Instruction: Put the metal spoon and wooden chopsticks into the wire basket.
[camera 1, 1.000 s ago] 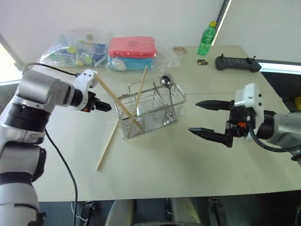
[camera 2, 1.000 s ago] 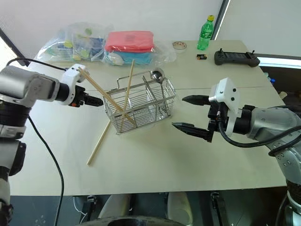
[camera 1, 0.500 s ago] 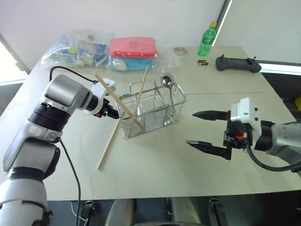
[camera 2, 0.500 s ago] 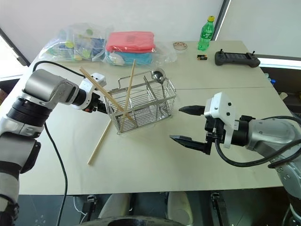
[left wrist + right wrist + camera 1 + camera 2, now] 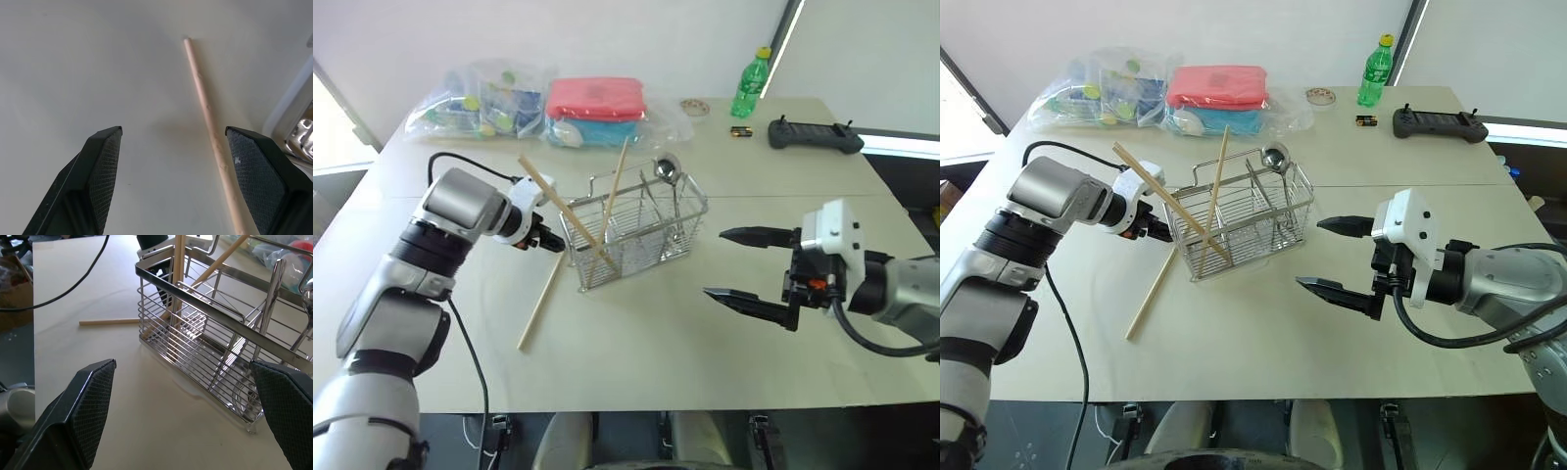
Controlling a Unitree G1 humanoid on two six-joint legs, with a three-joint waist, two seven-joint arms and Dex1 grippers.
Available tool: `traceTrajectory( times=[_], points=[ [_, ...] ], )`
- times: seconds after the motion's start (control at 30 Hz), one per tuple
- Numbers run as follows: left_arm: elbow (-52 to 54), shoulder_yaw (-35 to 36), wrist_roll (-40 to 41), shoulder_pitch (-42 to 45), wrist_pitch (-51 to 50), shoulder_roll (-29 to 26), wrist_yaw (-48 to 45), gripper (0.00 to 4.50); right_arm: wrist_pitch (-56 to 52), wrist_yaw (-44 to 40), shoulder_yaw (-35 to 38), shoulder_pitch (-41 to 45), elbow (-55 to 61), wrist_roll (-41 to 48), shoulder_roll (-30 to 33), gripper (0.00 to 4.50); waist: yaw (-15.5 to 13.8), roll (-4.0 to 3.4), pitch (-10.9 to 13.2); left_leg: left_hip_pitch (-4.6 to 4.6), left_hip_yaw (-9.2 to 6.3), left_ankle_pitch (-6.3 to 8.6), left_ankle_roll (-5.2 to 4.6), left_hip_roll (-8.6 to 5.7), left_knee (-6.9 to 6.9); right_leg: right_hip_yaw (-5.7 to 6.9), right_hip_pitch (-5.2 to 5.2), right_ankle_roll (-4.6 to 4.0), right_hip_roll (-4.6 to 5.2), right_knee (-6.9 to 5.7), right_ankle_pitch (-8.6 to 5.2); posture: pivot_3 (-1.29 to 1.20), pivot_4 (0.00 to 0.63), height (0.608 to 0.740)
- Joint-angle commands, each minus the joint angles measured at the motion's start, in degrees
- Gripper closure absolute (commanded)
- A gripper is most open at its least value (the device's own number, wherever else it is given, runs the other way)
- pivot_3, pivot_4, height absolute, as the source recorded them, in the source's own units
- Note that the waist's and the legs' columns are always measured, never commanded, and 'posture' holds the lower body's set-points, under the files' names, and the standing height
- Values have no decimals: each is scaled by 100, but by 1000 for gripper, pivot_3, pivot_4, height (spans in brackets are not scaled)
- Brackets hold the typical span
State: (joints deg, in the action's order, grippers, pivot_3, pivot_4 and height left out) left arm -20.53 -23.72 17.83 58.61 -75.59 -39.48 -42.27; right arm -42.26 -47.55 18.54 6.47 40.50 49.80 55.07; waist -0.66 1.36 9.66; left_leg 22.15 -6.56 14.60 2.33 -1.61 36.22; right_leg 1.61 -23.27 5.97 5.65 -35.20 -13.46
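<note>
Wooden chopsticks (image 5: 585, 220): we see two standing slanted inside the wire basket (image 5: 636, 227), crossing each other, and a third chopstick (image 5: 540, 301) flat on the table (image 5: 636, 343) just beside the basket's left end. Our metal spoon (image 5: 668, 174) stands bowl-up in the basket's right end. Our left gripper (image 5: 171, 181) hangs above the lying chopstick, fingers apart and empty. Our right gripper (image 5: 749, 266) hovers right of the basket, spread wide, holding nothing.
</note>
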Motion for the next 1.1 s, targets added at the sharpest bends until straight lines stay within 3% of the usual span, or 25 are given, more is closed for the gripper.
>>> traceTrajectory(
  times=[0.03, 0.6, 0.93, 1.03, 1.1],
  points=[
    [-91, 247, -132, 115, 119, -45, -15, 944, 50, 8, 146, 101, 76, 89, 69, 0, 0, 0, 0, 0, 0, 0, 0, 0, 0, 0, 0, 0, 0, 0, 0, 0, 150, 692],
    [-1484, 670, -541, 458, 634, 1160, 363, 944, -122, 204, 151, 252, 110, 232, 72, 0, 2, -3, -3, -6, 0, 0, 0, -1, 1, 2, 5, 1, 0, -3, 1, 0, 150, 692],
    [-1341, 246, -668, 264, 320, 1142, -90, 944, -168, 450, 217, 258, 164, 394, 57, 0, 0, -8, -8, -23, 1, 0, 0, -2, 0, 1, 22, 2, 1, -3, 1, 0, 150, 692],
    [-1250, 130, -698, 255, 295, 1074, -228, 1716, -148, 497, 184, 257, 166, 404, 38, 0, 1, -8, -8, -22, 2, 0, 0, -2, -1, 0, 22, 2, 1, -2, 1, 0, 150, 692],
    [-1227, 89, -713, 259, 270, 1044, -289, 2618, -139, 523, 163, 262, 163, 403, 22, 0, 1, -8, -8, -22, 2, 0, 0, -2, -1, 0, 22, 2, 1, -1, 0, 0, 150, 692]
  ],
)
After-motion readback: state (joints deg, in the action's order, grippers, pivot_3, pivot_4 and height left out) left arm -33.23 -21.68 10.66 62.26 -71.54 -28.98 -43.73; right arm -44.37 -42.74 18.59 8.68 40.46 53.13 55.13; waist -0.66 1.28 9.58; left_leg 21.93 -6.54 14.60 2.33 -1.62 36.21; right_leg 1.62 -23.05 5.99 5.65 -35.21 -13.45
